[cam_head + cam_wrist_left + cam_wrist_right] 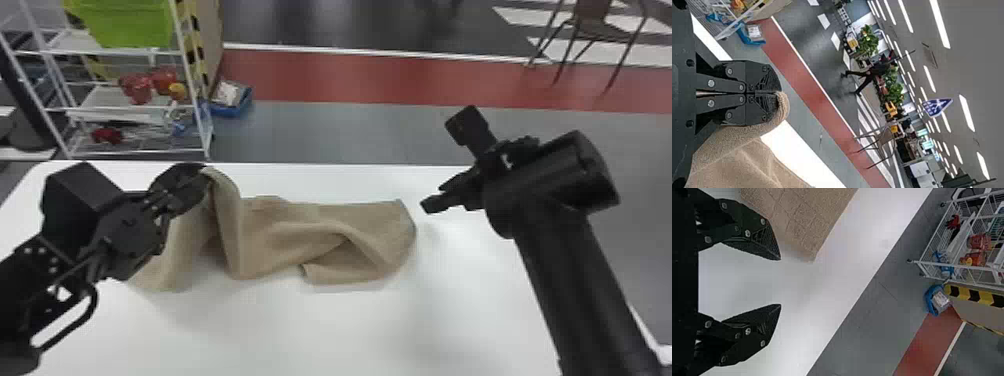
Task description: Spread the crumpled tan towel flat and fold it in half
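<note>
The tan towel [295, 230] lies rumpled across the white table [300, 325], its left part lifted to my left gripper [202, 175]. In the left wrist view my left gripper [779, 93] is shut on an edge of the towel [746, 164], which loops over the fingertips and hangs down. Beyond the towel's right end, my right gripper [435, 170] stands apart from the cloth. Seen in the right wrist view, my right gripper [780, 282] is open with nothing between its fingers, and a corner of the towel [801, 223] lies near one finger.
Behind the table at the far left stands a white wire rack [195, 100] with a green bin and red items. A small blue tray [232, 102] sits on the floor beside it. A brown chair [595, 25] stands far off at the right.
</note>
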You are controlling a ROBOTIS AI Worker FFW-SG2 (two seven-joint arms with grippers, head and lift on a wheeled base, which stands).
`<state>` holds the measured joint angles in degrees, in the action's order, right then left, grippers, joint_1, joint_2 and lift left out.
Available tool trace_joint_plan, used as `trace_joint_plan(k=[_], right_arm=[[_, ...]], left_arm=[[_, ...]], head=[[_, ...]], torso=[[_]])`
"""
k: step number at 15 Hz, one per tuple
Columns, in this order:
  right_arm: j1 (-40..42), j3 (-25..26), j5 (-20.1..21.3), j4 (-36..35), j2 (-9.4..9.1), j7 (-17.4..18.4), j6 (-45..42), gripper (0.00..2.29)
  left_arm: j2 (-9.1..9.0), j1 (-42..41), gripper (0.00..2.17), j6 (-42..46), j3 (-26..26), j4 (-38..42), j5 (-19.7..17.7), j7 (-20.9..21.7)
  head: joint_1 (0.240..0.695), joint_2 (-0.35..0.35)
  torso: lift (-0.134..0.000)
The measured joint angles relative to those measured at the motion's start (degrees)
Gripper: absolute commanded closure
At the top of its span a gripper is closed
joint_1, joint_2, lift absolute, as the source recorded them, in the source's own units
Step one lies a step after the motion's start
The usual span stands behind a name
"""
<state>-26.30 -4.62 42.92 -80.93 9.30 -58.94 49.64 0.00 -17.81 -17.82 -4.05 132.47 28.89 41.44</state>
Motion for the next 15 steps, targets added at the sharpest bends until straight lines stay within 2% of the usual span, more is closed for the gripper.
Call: trace_joint_plan(k=[5,8,10,15], right_arm=[[-2.5,0.4,1.1,7.6,-3.29,4.6,-4.3,0.55],[-2.8,0.4,0.6,8.6,-5.21,4.8,-4.9,0.55],[-2.8,0.2,0.9,9.0,-5.87,5.1,-5.0,0.55],[-3.6,-0.6,1.2,13.9,-6.59,9.0,-7.7,0.59]], left_arm=[[0.00,-0.6,2.11,0.9,-0.4,0.0,-0.4,0.0],[0.00,-1.0,2.11,1.5,-0.5,0.0,-0.6,0.2],[0.00,-1.6,2.11,2.3,-0.7,0.2,-0.8,0.2],[0.00,-3.0,2.11,4.0,-1.0,0.6,-0.9,0.4]], head=[[0.695,-0.078],[0.695,-0.057],[0.695,-0.046],[0.695,-0.045]], torso=[[-0.123],[-0.123],[-0.123],[-0.123]])
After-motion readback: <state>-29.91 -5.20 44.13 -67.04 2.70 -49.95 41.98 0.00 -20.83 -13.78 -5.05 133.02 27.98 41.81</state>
